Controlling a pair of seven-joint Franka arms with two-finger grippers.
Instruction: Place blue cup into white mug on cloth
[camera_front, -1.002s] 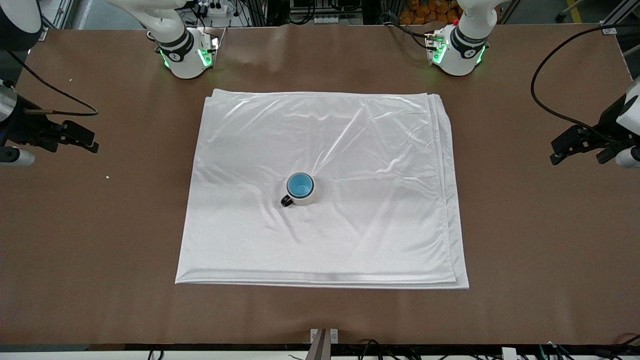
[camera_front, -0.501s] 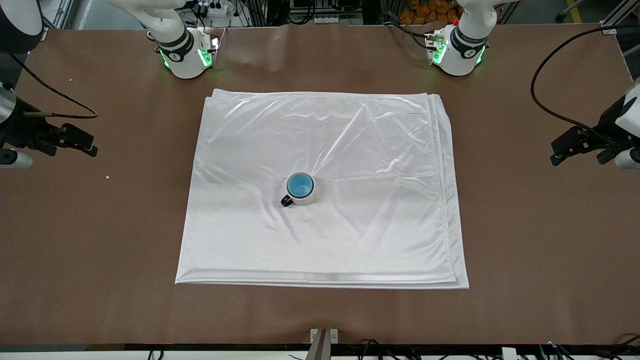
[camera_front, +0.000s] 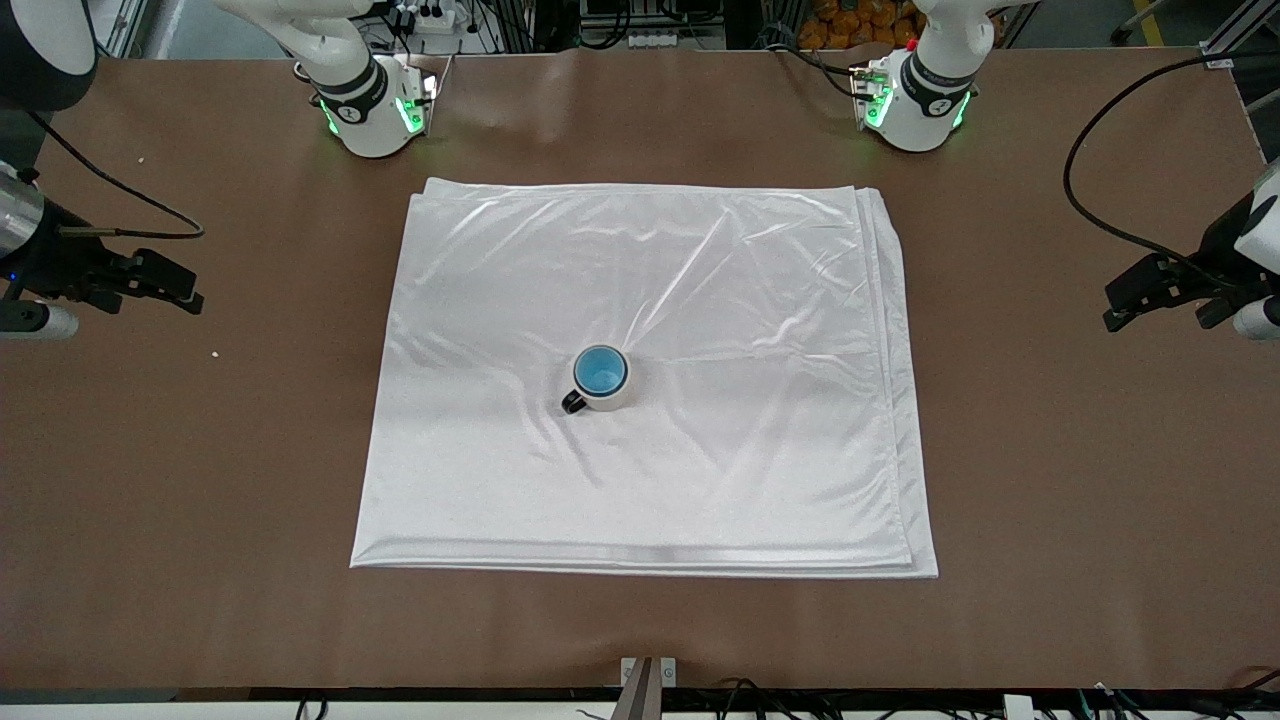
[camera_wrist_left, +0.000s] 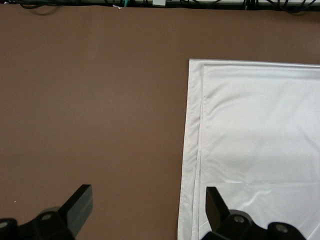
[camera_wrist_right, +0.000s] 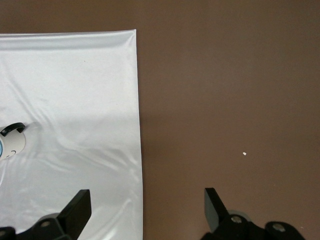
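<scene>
Light-blue tapered cup (camera_front: 600, 371) is sitting inside my cream-white black-handled mug (camera_front: 603, 399) on the shiny white satin cloth (camera_front: 700, 300); I'm holding the left gripper (camera_front: 1125, 300) and right gripper (camera_front: 180, 290) released over bare table (camera_front: 1050, 450).

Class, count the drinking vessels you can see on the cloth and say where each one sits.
2. The white mug stands near the middle of the cloth. The blue cup sits nested inside that mug. Nothing else appears hidden.
</scene>
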